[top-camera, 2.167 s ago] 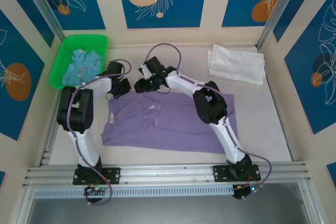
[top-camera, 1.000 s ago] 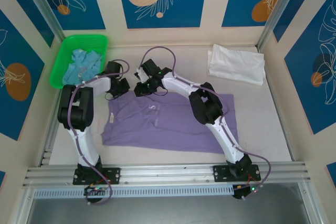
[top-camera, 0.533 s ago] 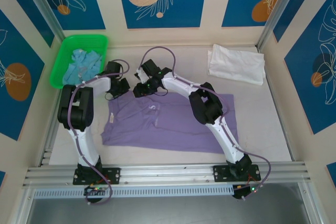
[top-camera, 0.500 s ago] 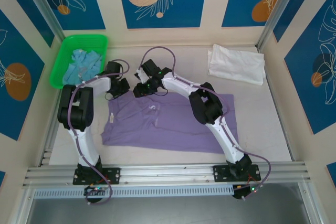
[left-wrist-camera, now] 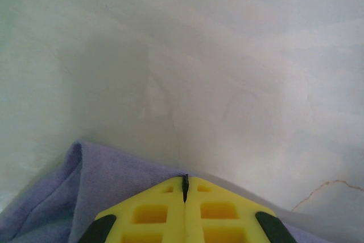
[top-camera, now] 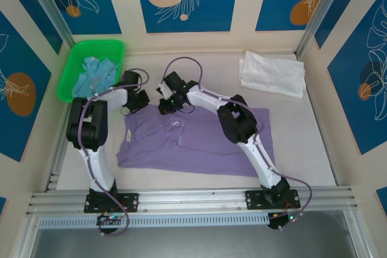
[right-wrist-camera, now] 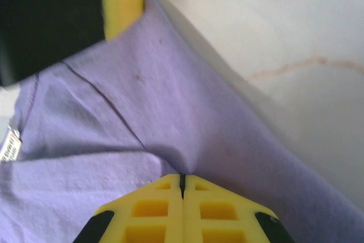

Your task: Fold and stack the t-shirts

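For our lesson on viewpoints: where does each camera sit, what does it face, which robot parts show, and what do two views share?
Top external: above and behind the arms, looking down at the table; both arms, with left gripper and right gripper on the lavender t-shirt.
Left wrist: on the left arm, facing down past its shut yellow fingers pinching lavender cloth.
Right wrist: on the right arm, likewise; shut fingers pinch puckered cloth.
Shared: both wrist views show that t-shirt on the table.
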Available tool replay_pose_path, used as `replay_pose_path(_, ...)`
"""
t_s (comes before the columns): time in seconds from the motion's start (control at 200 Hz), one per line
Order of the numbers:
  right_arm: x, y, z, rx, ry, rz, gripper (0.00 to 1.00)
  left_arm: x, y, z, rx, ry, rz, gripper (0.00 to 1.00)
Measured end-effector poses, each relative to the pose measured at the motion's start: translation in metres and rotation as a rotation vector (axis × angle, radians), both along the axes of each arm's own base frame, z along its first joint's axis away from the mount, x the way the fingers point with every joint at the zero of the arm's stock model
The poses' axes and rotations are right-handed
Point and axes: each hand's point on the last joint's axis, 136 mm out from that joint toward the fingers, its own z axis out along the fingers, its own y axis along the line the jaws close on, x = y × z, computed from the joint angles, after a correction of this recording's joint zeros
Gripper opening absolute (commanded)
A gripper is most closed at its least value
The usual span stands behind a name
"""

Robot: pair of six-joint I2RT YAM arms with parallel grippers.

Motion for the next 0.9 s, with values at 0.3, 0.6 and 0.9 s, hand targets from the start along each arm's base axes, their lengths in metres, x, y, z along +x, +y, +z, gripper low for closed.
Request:
replay_pose_path(0.3,-0.04,-0.02,0.03,0.036,0.01,0.006,0.01,0.0,0.0,0.0,0.0,0.0,0.0,0.0)
replay_pose_path(0.6,-0.072,-0.031,0.036,0.032,0.03,0.036,0.01,0.0,0.0,0.0,0.0,0.0,0.0,0.0)
replay_pose_path(0.9,-0.104,-0.058,0.014,-0.025,0.104,0.047,0.01,0.0,0.0,0.0,0.0,0.0,0.0,0.0)
